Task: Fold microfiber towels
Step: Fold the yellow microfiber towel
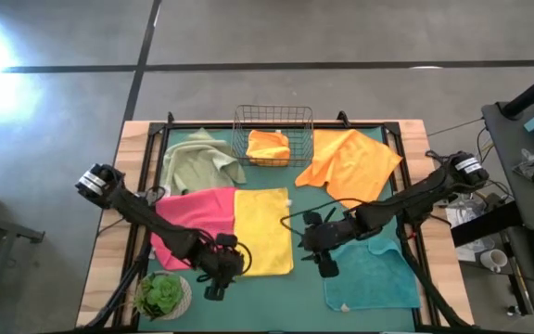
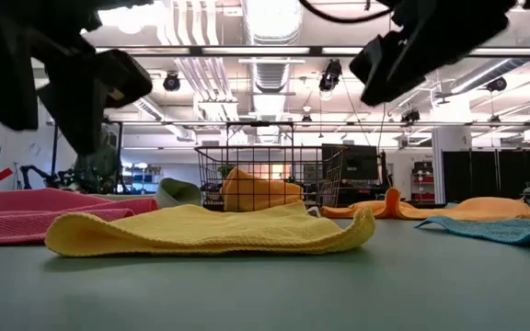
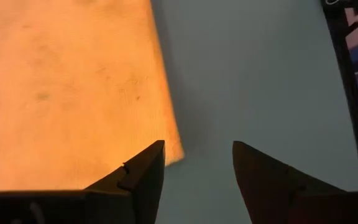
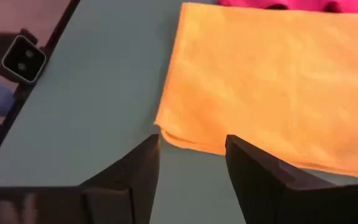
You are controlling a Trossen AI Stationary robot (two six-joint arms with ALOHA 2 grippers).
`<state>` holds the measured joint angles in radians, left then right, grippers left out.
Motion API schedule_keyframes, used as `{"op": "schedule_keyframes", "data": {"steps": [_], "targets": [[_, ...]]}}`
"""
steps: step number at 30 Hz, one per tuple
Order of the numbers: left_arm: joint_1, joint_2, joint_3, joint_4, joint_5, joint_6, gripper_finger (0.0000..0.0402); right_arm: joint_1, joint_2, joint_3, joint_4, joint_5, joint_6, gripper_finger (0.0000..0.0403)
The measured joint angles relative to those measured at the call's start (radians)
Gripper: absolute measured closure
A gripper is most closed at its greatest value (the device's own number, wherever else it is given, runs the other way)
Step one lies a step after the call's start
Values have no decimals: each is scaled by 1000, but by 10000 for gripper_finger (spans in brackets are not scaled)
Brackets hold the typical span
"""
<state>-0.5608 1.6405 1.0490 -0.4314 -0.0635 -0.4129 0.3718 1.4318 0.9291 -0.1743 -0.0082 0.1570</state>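
The yellow towel point(image 1: 263, 231) lies folded double on the green mat, its layers showing in the low view point(image 2: 210, 230). My left gripper point(image 1: 233, 271) hovers open over its near left corner point(image 3: 169, 146). My right gripper point(image 1: 309, 245) hovers open just off its near right corner point(image 4: 166, 134). Neither touches the cloth. A pink towel point(image 1: 191, 221) lies flat against the yellow one's left edge. A sage green towel point(image 1: 200, 163) is bunched at the far left. An orange towel point(image 1: 349, 163) lies rumpled at the far right, and a teal one point(image 1: 371, 271) lies flat at the near right.
A wire basket point(image 1: 273, 119) at the far middle holds a folded orange towel point(image 1: 269, 146). A small green plant in a white dish point(image 1: 163, 295) stands at the near left corner, close to my left arm. Bare mat point(image 1: 309, 199) lies between the yellow and teal towels.
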Motion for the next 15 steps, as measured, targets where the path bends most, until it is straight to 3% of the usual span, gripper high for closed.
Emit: {"op": "schedule_keyframes", "data": {"steps": [11, 15], "targets": [[-10, 83, -2, 31, -9, 0, 228, 22, 222, 101, 53, -2, -53, 225], [-10, 107, -6, 32, -10, 0, 228, 23, 306, 161, 32, -62, -65, 225]]}}
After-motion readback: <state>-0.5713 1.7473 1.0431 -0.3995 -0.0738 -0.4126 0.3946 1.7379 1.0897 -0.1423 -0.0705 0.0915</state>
